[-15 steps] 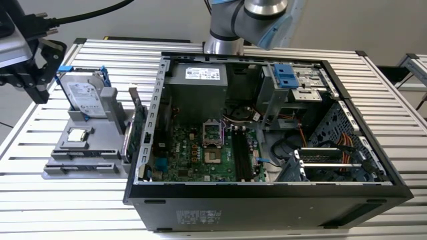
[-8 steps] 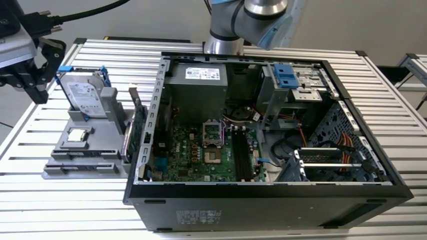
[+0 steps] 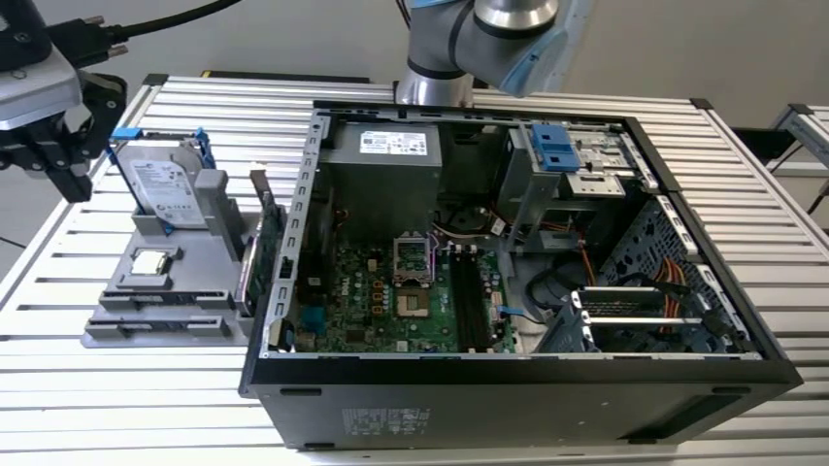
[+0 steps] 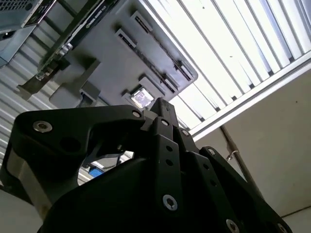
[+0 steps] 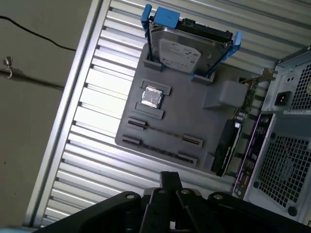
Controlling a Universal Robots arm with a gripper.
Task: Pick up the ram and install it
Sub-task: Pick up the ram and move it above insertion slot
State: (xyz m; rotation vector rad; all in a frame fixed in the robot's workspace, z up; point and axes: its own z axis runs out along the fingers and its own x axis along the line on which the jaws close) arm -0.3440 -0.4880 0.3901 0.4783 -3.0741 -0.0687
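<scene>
The gripper is hanging above the table, off to the exterior view's left of the hard drive and well clear of the open case. In both wrist views its jaws are looking closed, tips together, and they are carrying nothing. The ram is, as far as I can judge, sitting on edge in the grey holder. It is showing in the first wrist view as a thin dark line between two small clips, on the side of the chip away from the hard drive. A second, similar line is running just beside it, and I cannot tell whether that is another stick or a bare groove. The ram's long axis is running parallel to the broad face of the hard drive and along the holder's long edge. So the closed jaws are standing apart from the ram, higher than it, with the ram's thin edge facing up toward them. In the exterior view, the ram's end of the holder is lying nearer the camera than the gripper and toward that view's right.
</scene>
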